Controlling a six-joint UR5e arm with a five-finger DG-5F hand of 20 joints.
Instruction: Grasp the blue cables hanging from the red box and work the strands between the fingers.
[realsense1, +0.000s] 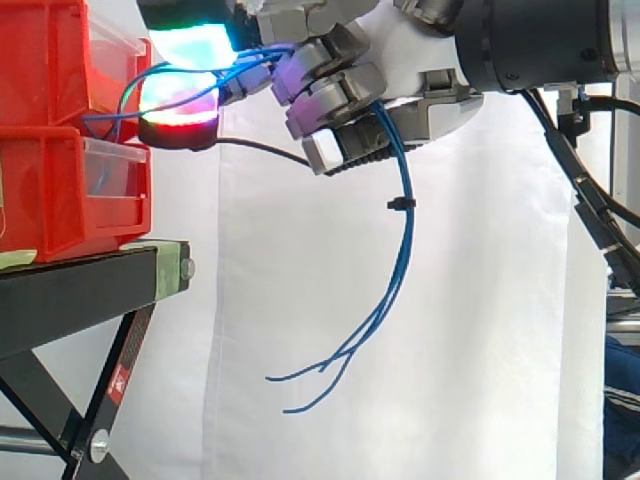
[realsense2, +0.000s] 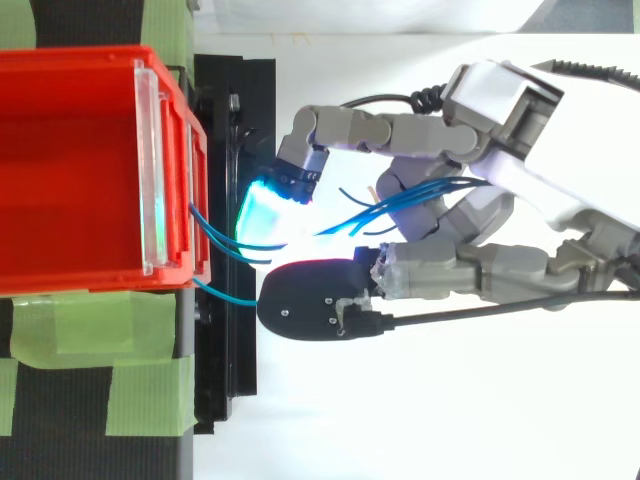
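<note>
Thin blue cables (realsense1: 403, 235) run out of the front of the red box (realsense1: 60, 180) and pass through my hand (realsense1: 400, 90), which comes in from the right at the height of the upper bin. Its fingers are curled round the strands, with glowing pads (realsense1: 180, 105) close to the box front. Below the hand the cables hang in a loose bundle bound by a small black tie (realsense1: 399, 204), and their free ends fan out lower down. From above, the strands (realsense2: 400, 205) cross between the fingers, and the hand (realsense2: 470, 240) lies just right of the red box (realsense2: 70, 170).
The red bins sit stacked on a black stand (realsense1: 90, 280) with green tape (realsense2: 90, 380) on its top. A white curtain hangs behind. Open space lies under the hand, right of the stand.
</note>
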